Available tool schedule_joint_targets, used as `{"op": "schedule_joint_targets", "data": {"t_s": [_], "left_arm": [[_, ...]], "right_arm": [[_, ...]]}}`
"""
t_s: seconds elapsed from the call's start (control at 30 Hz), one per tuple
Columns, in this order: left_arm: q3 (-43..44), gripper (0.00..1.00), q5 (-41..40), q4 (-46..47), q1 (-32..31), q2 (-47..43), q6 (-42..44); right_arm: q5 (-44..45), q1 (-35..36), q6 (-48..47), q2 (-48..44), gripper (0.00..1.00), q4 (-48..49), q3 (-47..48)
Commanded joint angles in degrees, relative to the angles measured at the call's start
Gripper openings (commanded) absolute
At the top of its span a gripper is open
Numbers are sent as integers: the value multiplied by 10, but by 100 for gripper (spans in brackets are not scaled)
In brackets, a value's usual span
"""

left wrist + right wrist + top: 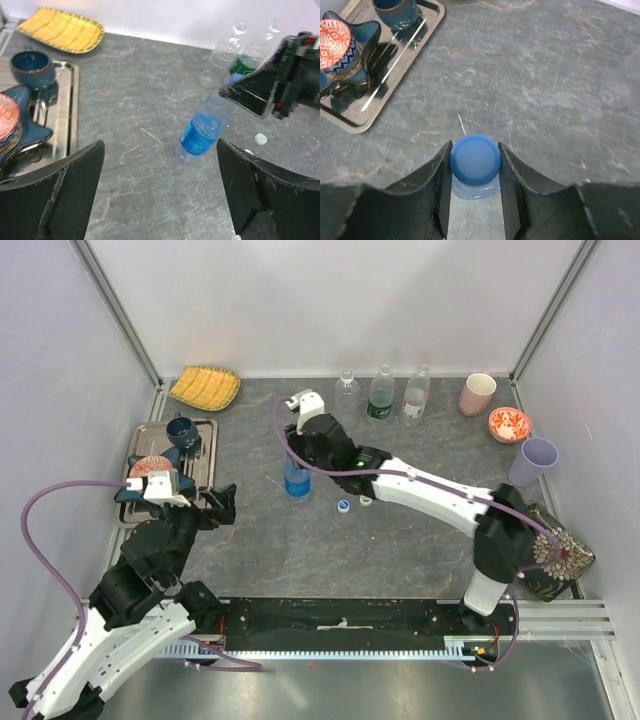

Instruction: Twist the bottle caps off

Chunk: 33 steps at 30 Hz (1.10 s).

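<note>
From the top camera, my right gripper [298, 460] reaches across to the blue bottle [297, 483], which stands mid-table. Two loose caps [343, 505] lie just beside its base. Three other bottles [381, 392] stand in a row by the back wall. My left gripper [220, 505] hangs near the tray [205, 425], well apart from the bottle.

On the left wrist camera, its fingers [65, 190] are spread wide with nothing between them. The blue bottle is ahead and nothing braces its body.

On the right wrist camera, the fingers [437, 175] press against both sides of the neck just under the blue cap [475, 159] and clamp it. The cap sits on the neck, and I cannot tell whether it has loosened at all.

I judge this to be the last cap, its bottle gripped but not yet ready for turning. The next move calls for lifting the bottle and bringing it to the left gripper with the clamp held firm. The unbraced bottle could spin along with the cap, so I would have the left gripper hold the body.
</note>
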Motion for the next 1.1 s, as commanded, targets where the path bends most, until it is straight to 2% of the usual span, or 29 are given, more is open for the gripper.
{"op": "schedule_joint_targets", "data": {"t_s": [0.0,0.17,0.2,0.27,0.3,0.37,0.4,0.53,0.6,0.8,1.07], "left_arm": [[5,100,60,109,1,36,53],[29,99,199,211,1,118,94],[48,99,263,234,1,137,96],[70,99,334,254,5,199,91],[92,99,416,274,7,222,79],[103,99,490,310,27,266,54],[103,99,564,362,37,276,21],[82,99,732,502,103,313,-79],[81,99,810,541,115,344,-117],[95,100,936,587,119,404,-149],[88,100,946,518,118,405,-86]], "right_arm": [[19,-5,20,-159,1,-21,-55],[-56,-24,46,-268,0,-82,-103],[-72,-34,52,-302,0,-87,-116],[-139,-49,64,-329,0,-99,-128],[-159,-63,75,-355,0,-100,-133],[-210,-73,80,-384,0,-107,-141],[-216,-76,85,-393,0,-110,-144],[-251,-78,85,-430,0,-120,-155],[-278,-77,87,-444,0,-118,-156],[-311,-77,95,-460,0,-108,-149],[-366,-77,139,-445,0,-35,-146]]}}
